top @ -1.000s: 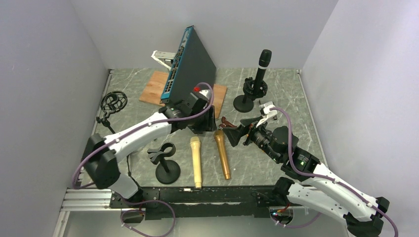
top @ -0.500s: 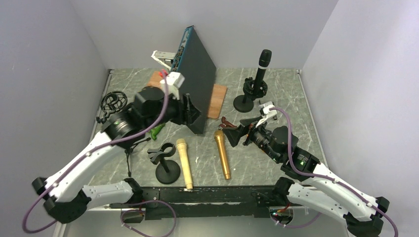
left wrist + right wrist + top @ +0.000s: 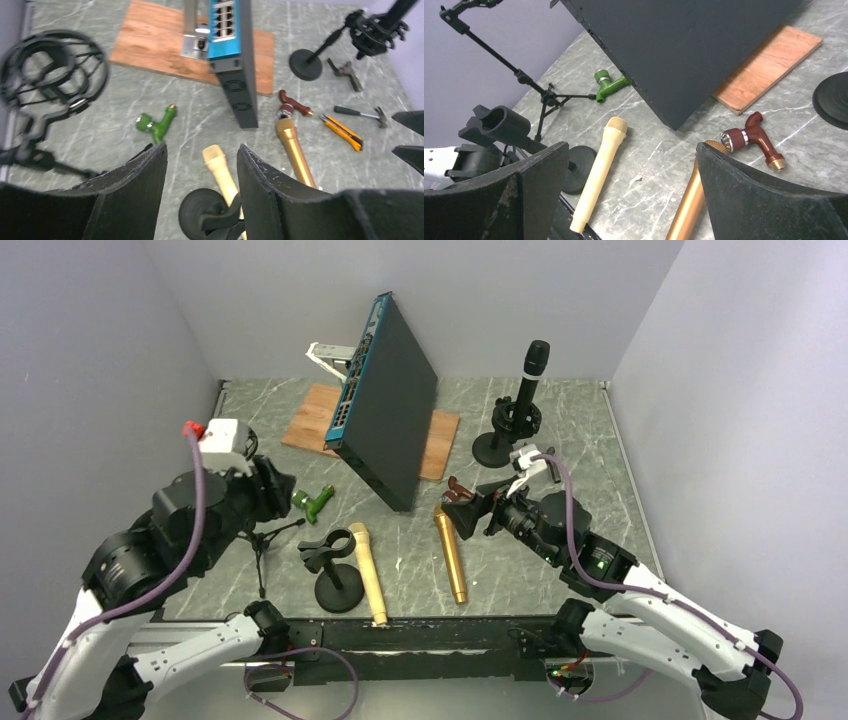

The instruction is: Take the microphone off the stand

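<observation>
The black microphone point(image 3: 535, 360) sits upright in its stand point(image 3: 494, 448) at the table's far right, and the left wrist view cuts off its head. Left gripper point(image 3: 202, 155) and right gripper point(image 3: 631, 147) both gape empty, neither touching it.

The top camera is looking down from above and behind the arm bases, taking in the whole surface point(image 3: 580, 425). The left wrist camera is looking down and forward between its jaws from higher up. The right one is sitting lower, facing left. All three are showing the black box point(image 3: 390, 405) and the green fitting point(image 3: 316, 502).
</observation>
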